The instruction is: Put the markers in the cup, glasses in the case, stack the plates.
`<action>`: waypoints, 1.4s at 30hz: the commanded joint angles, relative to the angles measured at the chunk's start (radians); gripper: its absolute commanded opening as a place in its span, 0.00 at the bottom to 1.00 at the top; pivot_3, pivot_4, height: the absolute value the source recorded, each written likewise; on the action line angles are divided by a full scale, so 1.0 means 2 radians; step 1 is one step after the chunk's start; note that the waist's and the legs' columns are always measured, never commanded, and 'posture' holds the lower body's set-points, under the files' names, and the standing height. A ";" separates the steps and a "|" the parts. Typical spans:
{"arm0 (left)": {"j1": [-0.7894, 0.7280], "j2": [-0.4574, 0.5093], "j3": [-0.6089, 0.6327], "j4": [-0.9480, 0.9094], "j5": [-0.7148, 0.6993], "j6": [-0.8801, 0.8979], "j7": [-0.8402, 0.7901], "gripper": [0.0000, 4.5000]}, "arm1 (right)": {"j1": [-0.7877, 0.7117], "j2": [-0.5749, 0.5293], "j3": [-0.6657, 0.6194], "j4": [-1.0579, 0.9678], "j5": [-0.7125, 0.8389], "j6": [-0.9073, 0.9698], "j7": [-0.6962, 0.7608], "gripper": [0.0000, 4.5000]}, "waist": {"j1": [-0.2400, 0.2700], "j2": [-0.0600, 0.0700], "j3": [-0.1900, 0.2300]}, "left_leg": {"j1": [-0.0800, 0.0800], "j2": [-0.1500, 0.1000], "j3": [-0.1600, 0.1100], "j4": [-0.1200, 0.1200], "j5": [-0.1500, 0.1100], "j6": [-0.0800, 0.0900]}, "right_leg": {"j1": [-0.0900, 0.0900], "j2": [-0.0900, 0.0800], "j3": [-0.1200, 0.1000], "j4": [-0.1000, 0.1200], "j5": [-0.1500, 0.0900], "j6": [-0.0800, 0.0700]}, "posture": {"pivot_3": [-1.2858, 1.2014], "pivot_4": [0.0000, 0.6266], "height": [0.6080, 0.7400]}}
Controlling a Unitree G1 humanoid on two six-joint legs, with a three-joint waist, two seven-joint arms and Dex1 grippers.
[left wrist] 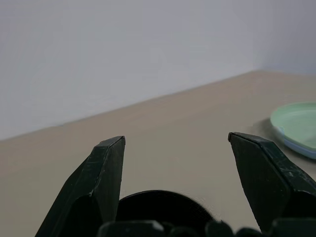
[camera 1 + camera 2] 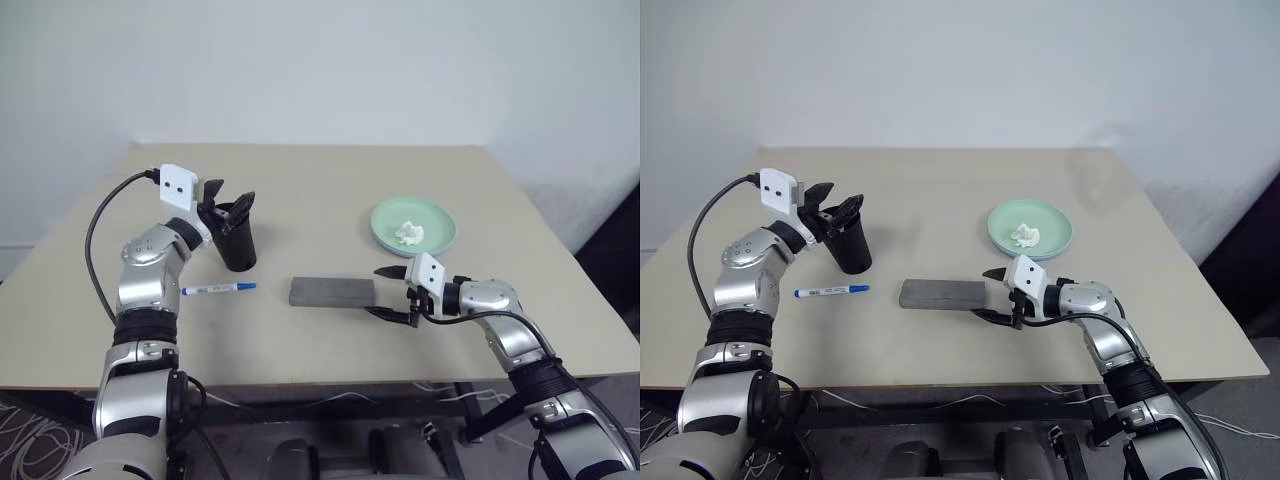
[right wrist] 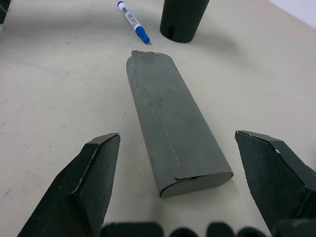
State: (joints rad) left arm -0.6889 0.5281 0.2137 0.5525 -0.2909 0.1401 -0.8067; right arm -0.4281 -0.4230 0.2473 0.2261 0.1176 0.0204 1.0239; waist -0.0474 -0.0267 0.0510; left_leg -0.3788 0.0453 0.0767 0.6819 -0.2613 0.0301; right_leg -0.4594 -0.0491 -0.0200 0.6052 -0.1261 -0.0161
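The left gripper (image 2: 228, 205) hangs right over the mouth of the black cup (image 2: 238, 250), which stands upright on the left half of the tan table (image 2: 300, 190); its two black fingers (image 1: 101, 177) are spread wide with nothing between them, the cup's dark rim showing just below. Just in front of the cup, near the left arm, the blue-capped marker (image 2: 218, 289) lies flat on the table, cap end toward the middle. I can't make out the dark-capped marker; whether it sits down inside the cup I cannot tell. The grey case (image 2: 332, 292) lies closed and flat near the table's centre, between the marker and the right gripper (image 2: 392, 292). That gripper points at the case's near end, its jaws spread wide, one finger either side of that end but not touching it, holding nothing. Behind the right gripper, toward the far right, the mint green plate (image 2: 437, 222) rests with a small white paper wad (image 2: 408, 233) on it, and a light blue rim peeks from beneath its edge (image 1: 291, 143).
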 commanded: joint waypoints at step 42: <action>-0.118 0.139 -0.266 0.304 0.267 -0.102 -0.296 0.78 | -0.017 0.003 -0.007 -0.004 0.000 -0.010 -0.005 0.90 | 0.001 -0.001 0.000 | -0.001 0.000 0.001 -0.002 0.000 0.000 | -0.002 0.000 0.000 -0.001 0.000 0.000 | 0.52 0.00 1.00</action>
State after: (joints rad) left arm -0.8990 0.8078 -0.3124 1.1527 0.2282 -0.0533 -1.3789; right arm -0.4559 -0.4104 0.2526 0.2575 0.1156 0.0058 1.0205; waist -0.0463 -0.0286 0.0513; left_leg -0.3804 0.0460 0.0777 0.6780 -0.2614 0.0300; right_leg -0.4627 -0.0499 -0.0208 0.6035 -0.1265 -0.0164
